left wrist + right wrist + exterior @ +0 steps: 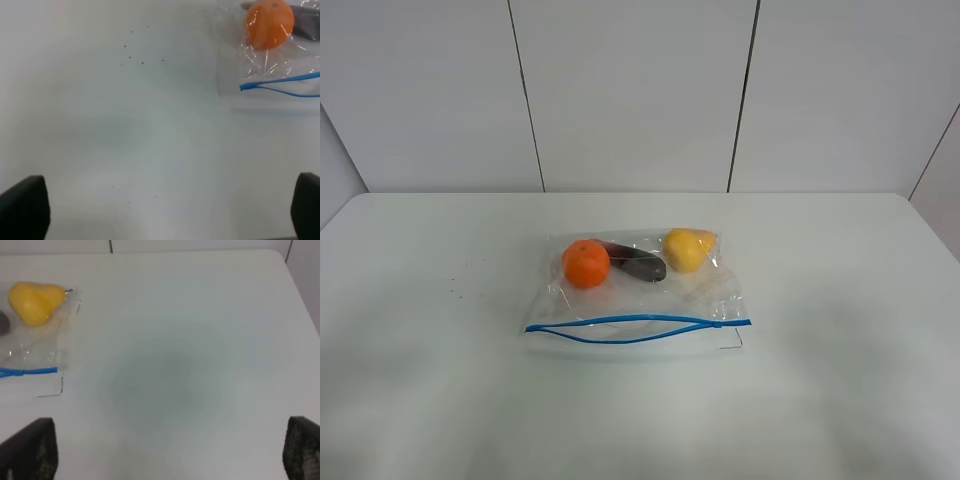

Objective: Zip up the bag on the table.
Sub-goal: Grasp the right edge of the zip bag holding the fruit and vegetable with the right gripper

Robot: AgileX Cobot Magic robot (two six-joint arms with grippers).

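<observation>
Nearest the cameras, the left gripper [165,212] and right gripper [165,452] both hang over bare table [440,380], jaws wide apart, nothing held, each well short of the bag [640,300]. The bag lies flat mid-table with its blue zip [635,328] along the near edge, gaping in the middle. Behind that sit the orange [586,263], purple fruit [640,264] and pear [688,250].

My worries: the zip is thin and flat on the table, so a pinch could easily miss it. The bag also looks light and slippery, so dragging the zip without pinning the other end would probably just slide everything sideways.
</observation>
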